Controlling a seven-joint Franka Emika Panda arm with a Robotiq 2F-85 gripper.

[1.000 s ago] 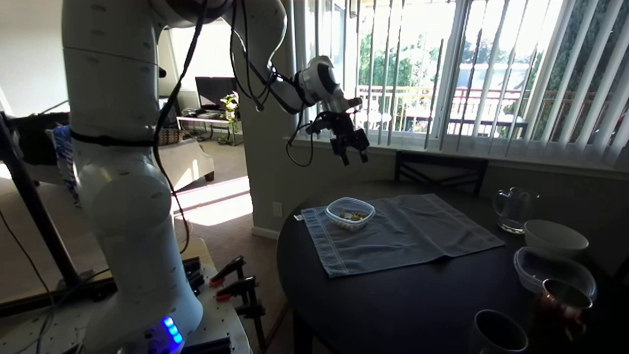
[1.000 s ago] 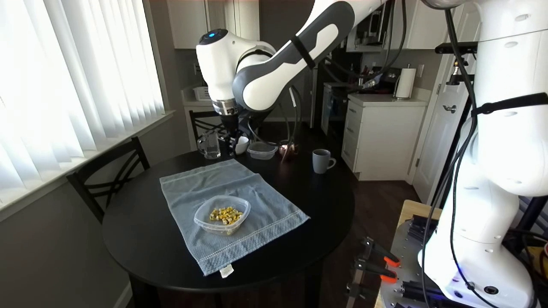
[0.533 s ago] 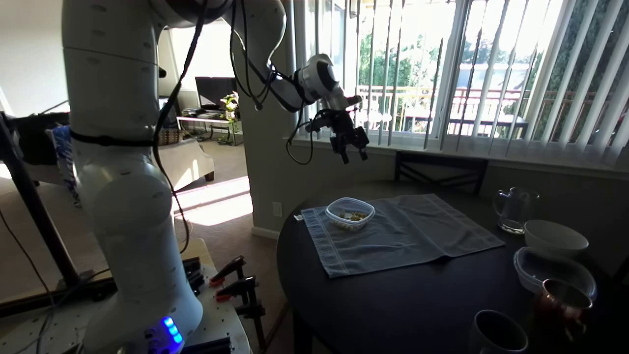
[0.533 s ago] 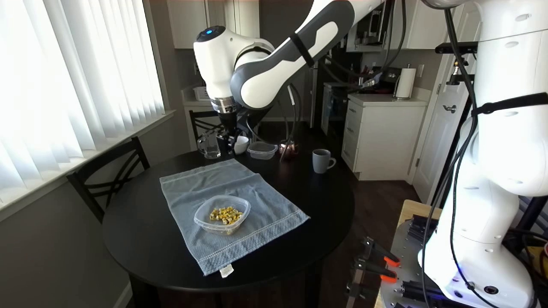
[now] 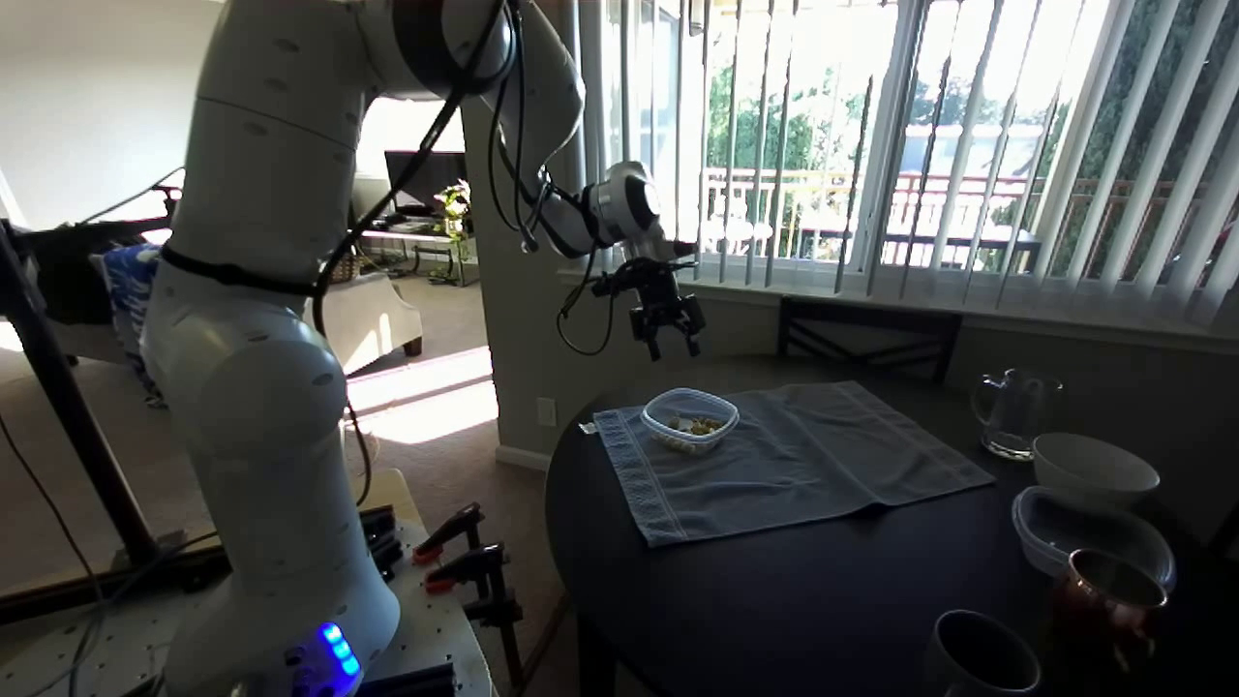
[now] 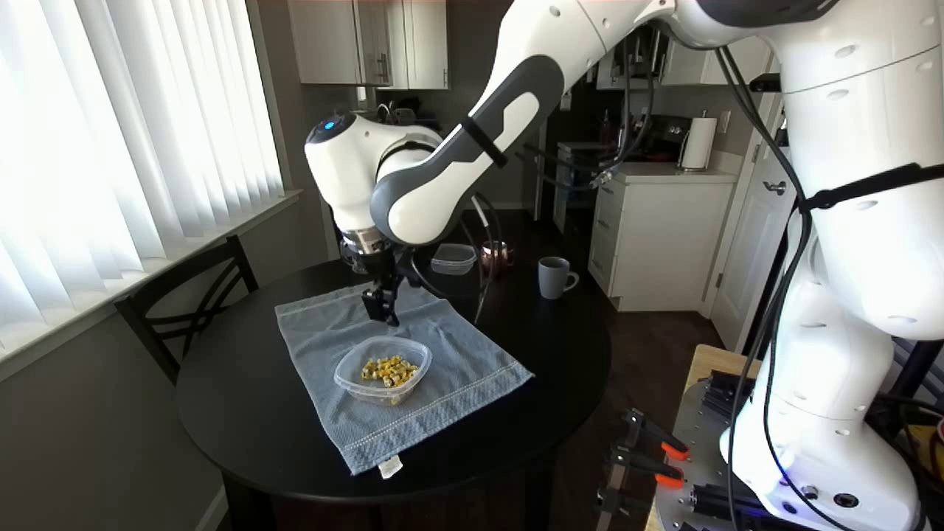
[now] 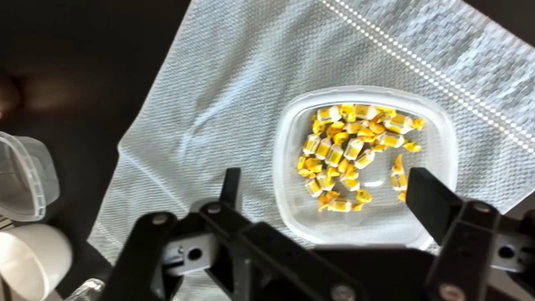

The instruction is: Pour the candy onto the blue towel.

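plainly, the gripper (image 5: 674,348) hangs above the blue towel (image 6: 464,354) with its jaws spread wide apart. lower down, the candy (image 7: 334,154) lies inside a clear plastic tub (image 7: 281,167), which sits upright on the towel; a grey mug (image 6: 552,279) stands on the dark table (image 6: 243,420).
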